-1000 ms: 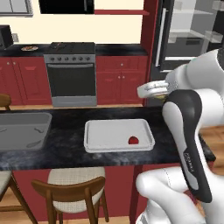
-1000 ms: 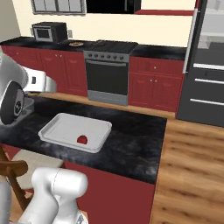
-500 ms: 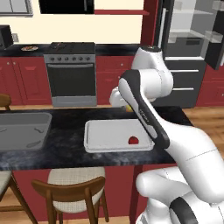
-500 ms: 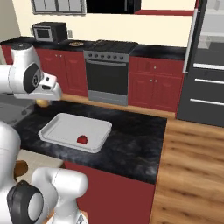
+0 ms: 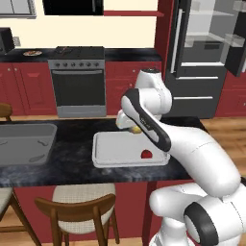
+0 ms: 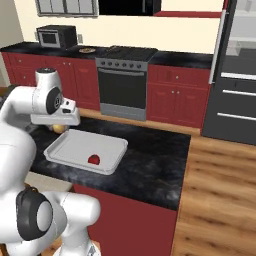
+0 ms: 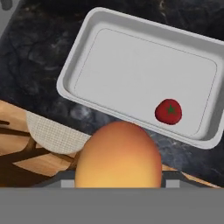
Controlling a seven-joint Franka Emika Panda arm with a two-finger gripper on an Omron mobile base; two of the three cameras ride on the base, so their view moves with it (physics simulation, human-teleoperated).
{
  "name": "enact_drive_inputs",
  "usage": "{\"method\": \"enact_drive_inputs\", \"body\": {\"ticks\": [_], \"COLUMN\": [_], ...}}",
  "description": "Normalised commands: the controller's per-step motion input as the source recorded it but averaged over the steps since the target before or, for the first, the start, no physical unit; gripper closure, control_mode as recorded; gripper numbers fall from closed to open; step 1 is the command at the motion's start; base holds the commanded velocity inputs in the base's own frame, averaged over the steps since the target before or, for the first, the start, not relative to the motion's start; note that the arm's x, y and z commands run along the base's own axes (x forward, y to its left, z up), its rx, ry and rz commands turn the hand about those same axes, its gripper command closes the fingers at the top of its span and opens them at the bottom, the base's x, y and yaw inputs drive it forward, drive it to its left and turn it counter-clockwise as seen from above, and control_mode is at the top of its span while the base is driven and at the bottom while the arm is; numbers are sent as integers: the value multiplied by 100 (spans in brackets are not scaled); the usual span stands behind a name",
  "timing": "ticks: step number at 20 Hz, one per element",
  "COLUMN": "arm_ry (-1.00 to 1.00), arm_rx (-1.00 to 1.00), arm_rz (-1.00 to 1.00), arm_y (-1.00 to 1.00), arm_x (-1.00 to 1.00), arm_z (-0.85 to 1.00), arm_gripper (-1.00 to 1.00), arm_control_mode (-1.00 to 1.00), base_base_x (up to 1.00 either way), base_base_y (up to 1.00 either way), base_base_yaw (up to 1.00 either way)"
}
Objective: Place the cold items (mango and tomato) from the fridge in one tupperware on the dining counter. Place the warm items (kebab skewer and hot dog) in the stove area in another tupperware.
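Mango point(image 7: 118, 154) hiding the jaws behind its bulk, its lower part cut off, mango point(image 5: 136, 129) mostly in plain view

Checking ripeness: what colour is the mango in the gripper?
Orange-yellow with a reddish blush; the mango shows best in the hand view.

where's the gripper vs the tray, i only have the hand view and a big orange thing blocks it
Observer: That orange thing is the mango, held in the gripper high up by the near edge of the tupperware, on the stool side.
Operator: is it over the tray yet
Observer: Only at its edge. In the right base view the mango hangs high and only seems to be past the tupperware's far left corner.
Operator: anything else near it on the counter
Observer: The sink sits further along the same counter. The tomato lies inside the tupperware near its front right side.
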Motion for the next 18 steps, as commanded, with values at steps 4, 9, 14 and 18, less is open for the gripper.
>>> {"method": "enact_drive_inputs", "body": {"ticks": [4, 9, 14, 18], "arm_ry": [-1, -7, 0, 0], "arm_rx": [-2, 0, 0, 0], "arm_rz": [0, 0, 0, 0], "arm_y": [0, 0, 13, 18], "arm_x": [0, 13, 37, 35], "arm_z": [-35, -53, -57, -59], "arm_gripper": [100, 100, 100, 100], "arm_control_mode": [-100, -100, -100, -100], "base_base_x": [0, 0, 0, 0], "base_base_y": [0, 0, 0, 0], "base_base_yaw": [0, 0, 0, 0]}}
